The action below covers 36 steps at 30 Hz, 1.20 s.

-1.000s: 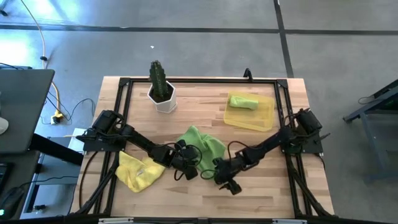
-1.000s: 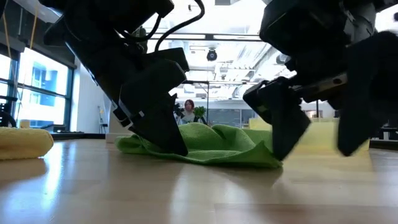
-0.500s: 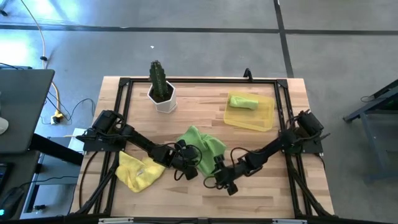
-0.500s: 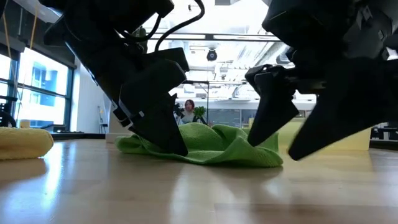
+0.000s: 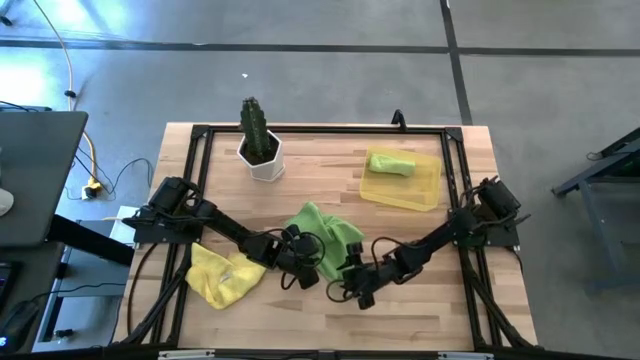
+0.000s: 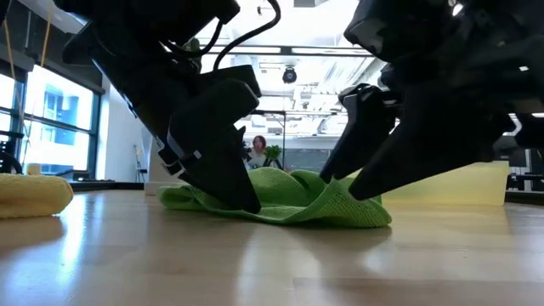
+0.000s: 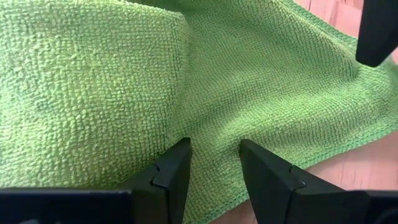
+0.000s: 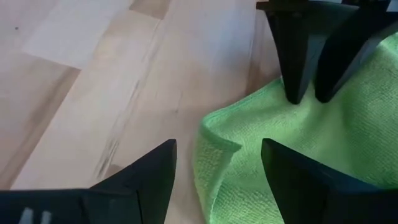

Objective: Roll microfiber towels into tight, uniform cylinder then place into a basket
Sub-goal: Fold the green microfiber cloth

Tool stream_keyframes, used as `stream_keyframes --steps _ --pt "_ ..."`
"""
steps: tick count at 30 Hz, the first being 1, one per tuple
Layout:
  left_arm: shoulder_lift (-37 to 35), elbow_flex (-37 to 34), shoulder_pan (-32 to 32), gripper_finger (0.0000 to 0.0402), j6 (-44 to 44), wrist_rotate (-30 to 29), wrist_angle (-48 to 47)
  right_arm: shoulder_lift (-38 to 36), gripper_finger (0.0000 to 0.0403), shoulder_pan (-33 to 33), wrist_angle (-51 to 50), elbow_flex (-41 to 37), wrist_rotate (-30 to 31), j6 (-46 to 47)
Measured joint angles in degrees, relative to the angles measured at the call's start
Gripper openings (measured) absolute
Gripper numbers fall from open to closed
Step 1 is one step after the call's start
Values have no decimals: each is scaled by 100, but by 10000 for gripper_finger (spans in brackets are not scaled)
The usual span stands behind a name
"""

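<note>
A lime green microfiber towel (image 5: 325, 238) lies crumpled on the wooden table, near its middle. My left gripper (image 5: 305, 263) stands open at the towel's near left part, fingertips down on the cloth (image 7: 214, 146). My right gripper (image 5: 346, 283) is open at the towel's near right corner (image 8: 214, 134); one finger stands over bare wood, the other over the cloth. A yellow towel (image 5: 222, 276) lies bunched at the near left. A rolled green towel (image 5: 390, 162) lies in the yellow basket (image 5: 425, 190) at the far right. My left gripper rests both fingertips (image 8: 297, 93) on top of the green towel's near part, slanting down from the table's left. The jaws are apart, with the cloth (image 7: 211, 124) flat between them, not gathered. The towel lies on the table. My right gripper: whether its fingers (image 6: 361, 183) touch the towel's corner I cannot tell.
A white pot with a green cactus (image 5: 259, 140) stands at the far left. A black frame (image 5: 320, 130) runs round the table's edges. Bare wood (image 5: 420, 300) lies at the near right. A person (image 6: 257, 149) shows far off in the room.
My right gripper has swung toward the table's far side and turned at the wrist; its open fingers have come from beside the green towel to its near right corner. The left gripper and the towel have kept still.
</note>
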Motion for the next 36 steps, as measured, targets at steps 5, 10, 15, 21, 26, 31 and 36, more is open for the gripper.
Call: stream_keyframes --steps 5,10,15,21,26,31,36 --pt "0 -1 0 130 -2 -2 16 75 227 -36 4 0 -15 210" --pt "4 -2 0 130 4 1 107 263 227 -79 6 -2 -55 440" --pt "4 -2 0 130 7 22 111 278 201 -47 11 -2 -53 466" --pt "4 -2 0 130 1 22 135 280 120 47 9 -2 44 507" --pt "-9 -4 -29 130 66 46 490 280 27 48 6 -2 228 789" --pt "-127 -6 -174 130 832 43 1225 211 11 46 -95 -2 226 1092" --pt "-271 289 -378 130 1819 18 1244 -396 3 37 -603 -2 252 1164"
